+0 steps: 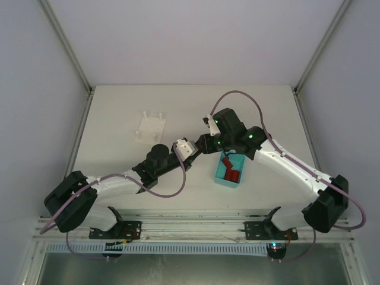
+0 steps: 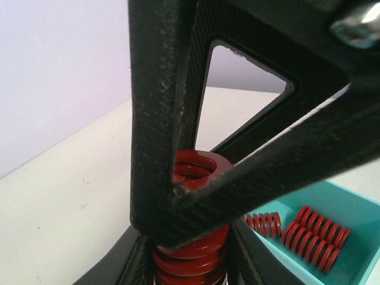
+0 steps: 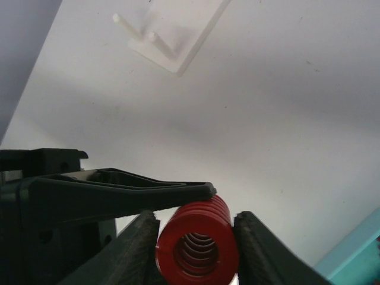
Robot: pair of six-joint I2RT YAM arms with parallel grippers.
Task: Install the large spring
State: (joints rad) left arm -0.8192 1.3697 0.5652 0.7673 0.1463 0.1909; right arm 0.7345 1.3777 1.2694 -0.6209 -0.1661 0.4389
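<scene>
The large red spring (image 2: 191,256) is held above the table where the two arms meet. My left gripper (image 2: 190,270) is shut on it, its fingers pressing the coil's two sides. My right gripper (image 3: 197,246) is also shut on the spring (image 3: 199,237), one finger on each side. In the right wrist view, a left finger (image 3: 119,187) lies across the top of the spring. In the top view both grippers, left (image 1: 195,148) and right (image 1: 208,142), meet tip to tip and hide the spring. The white pegged base (image 1: 149,127) lies to the far left; it also shows in the right wrist view (image 3: 172,35).
A teal tray (image 1: 218,178) with several small red springs (image 1: 230,173) sits just right of the grippers; it also shows in the left wrist view (image 2: 356,205). The enclosure's walls and posts bound the table at the back and sides.
</scene>
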